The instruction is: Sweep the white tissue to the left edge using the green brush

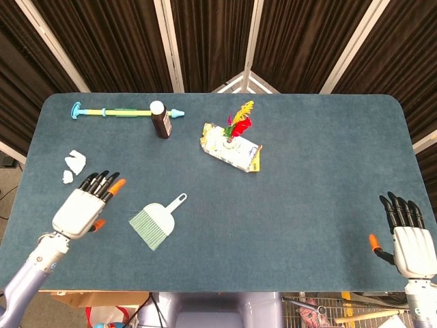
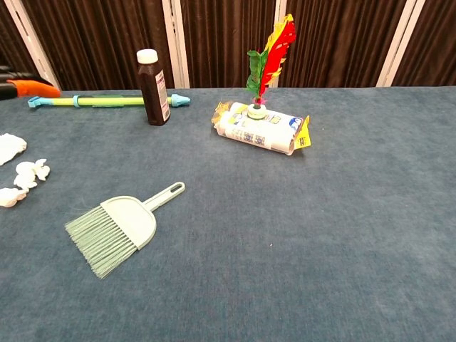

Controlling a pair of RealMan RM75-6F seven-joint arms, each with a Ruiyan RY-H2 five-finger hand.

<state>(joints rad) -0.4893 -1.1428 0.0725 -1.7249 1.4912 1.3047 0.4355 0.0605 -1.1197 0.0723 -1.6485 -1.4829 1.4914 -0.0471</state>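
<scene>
I see the green brush [image 1: 156, 223] lying flat on the bench [image 1: 307, 178], in its front-left part, with nothing gripping it. It is a pale mint hand brush: a smooth moulded plastic body, a short rounded handle pointing up and to the right, and a fan of fine straight bristles spreading toward the near-left. In the chest view the brush [image 2: 120, 226] shows those bristles as thin separate strands, slightly ragged at the tips.

The white tissue [image 1: 74, 164] sits near the left edge as several crumpled scraps, soft and irregular; in the chest view the scraps [image 2: 21, 174] lie close together, well apart from the brush.

My left robot hand [image 1: 83, 206] hovers just left of the brush, released, fingers spread and straight, white shell with black fingers and orange tips. My right robot hand [image 1: 406, 236] hovers near the front-right corner, also released, fingers apart and holding nothing.

The bench top is a teal, felt-like mat with rounded corners. Toward the back stand a dark brown bottle [image 1: 160, 119] with a white cap, a long thin green-and-blue stick [image 1: 126, 111], and a glossy white wrapped packet [image 1: 232, 149] with a feathered shuttlecock [image 1: 238, 124] in red, yellow and green on it.
</scene>
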